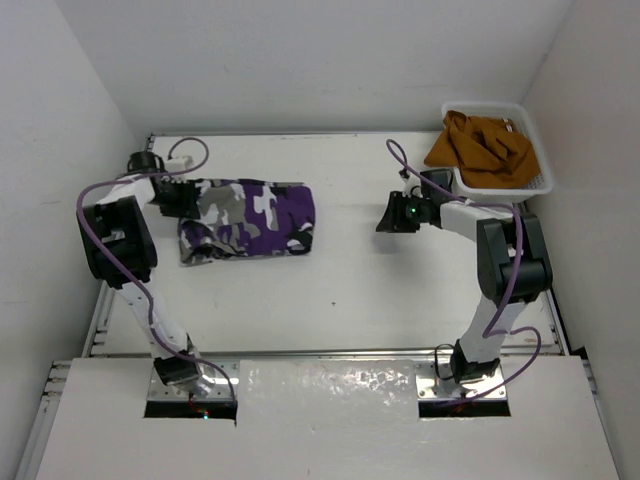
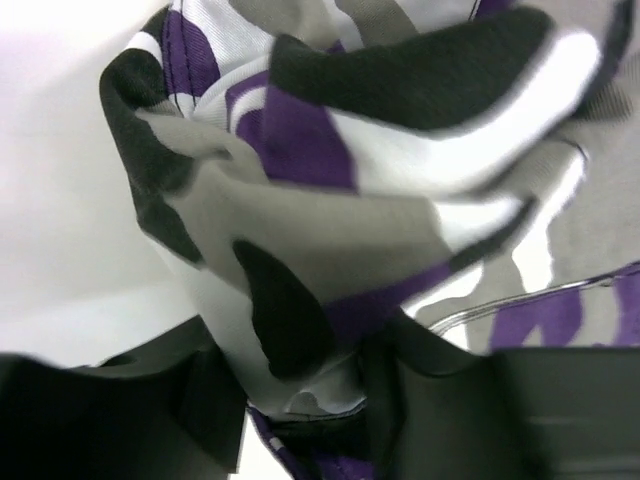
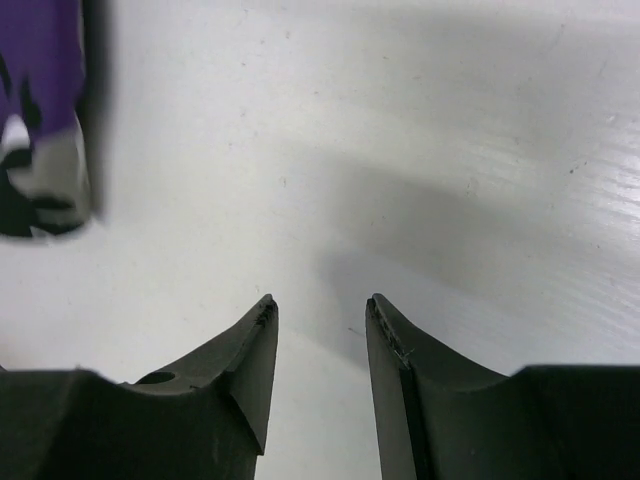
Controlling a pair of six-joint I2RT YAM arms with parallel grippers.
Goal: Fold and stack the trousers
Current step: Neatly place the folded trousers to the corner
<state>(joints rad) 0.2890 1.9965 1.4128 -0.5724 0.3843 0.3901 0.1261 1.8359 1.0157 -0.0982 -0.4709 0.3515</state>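
Trousers (image 1: 252,218) | folded bundle on table (image 1: 350,290), far-left part | left gripper (image 1: 183,199) at its left end, jaws parted around bunched fabric | right gripper (image 1: 388,220) well apart over bare table, jaws parted, grasping nothing | orange garment (image 1: 480,150) in basket (image 1: 540,150), far right
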